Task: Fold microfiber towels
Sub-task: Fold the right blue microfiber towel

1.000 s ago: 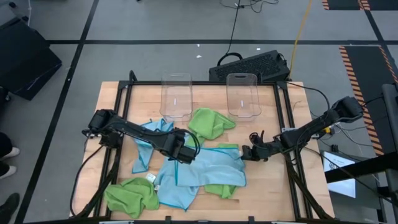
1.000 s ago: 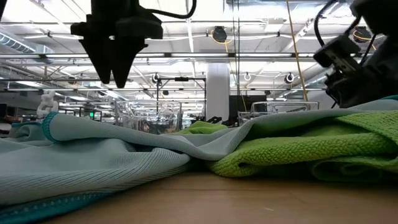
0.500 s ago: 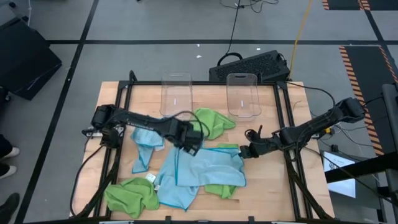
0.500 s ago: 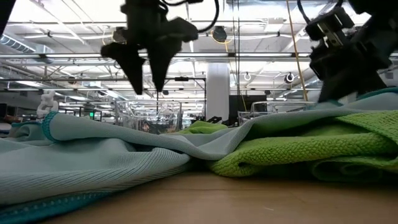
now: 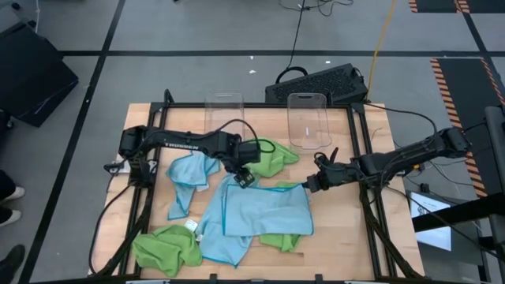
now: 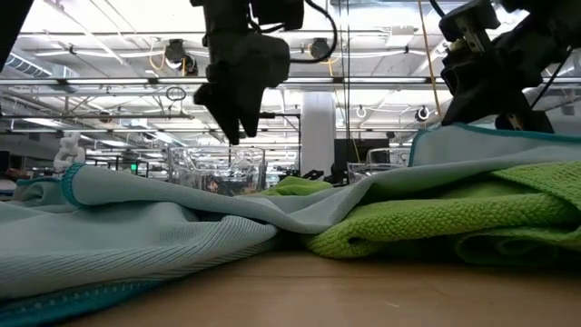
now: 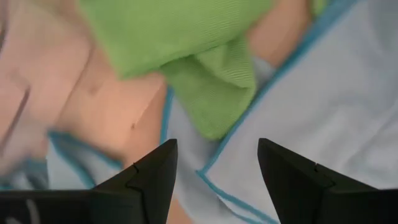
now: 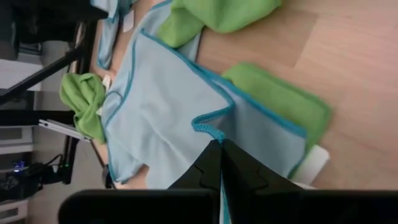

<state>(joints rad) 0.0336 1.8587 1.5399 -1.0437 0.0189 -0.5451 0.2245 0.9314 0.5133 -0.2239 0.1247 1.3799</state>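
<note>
Large light blue towel (image 5: 264, 211) spread mostly flat at centre of the high view, teal-edged, its upper right corner lifted. Second blue towel (image 5: 188, 180) crumpled to its left. Green towel (image 5: 270, 158) bunched above centre, near the frame's middle. Another green towel (image 5: 166, 246) heaped at lower left. A third green towel (image 5: 280, 240) partly covered under the big blue one's lower edge.

Readable text: one item only. White lettering "TROSSEN" runs along the forearm link of the left arm (image 5: 185, 143), just above the crumpled blue towel in the high view. A white tag on a green towel (image 5: 167, 245) is too small to read.
</note>
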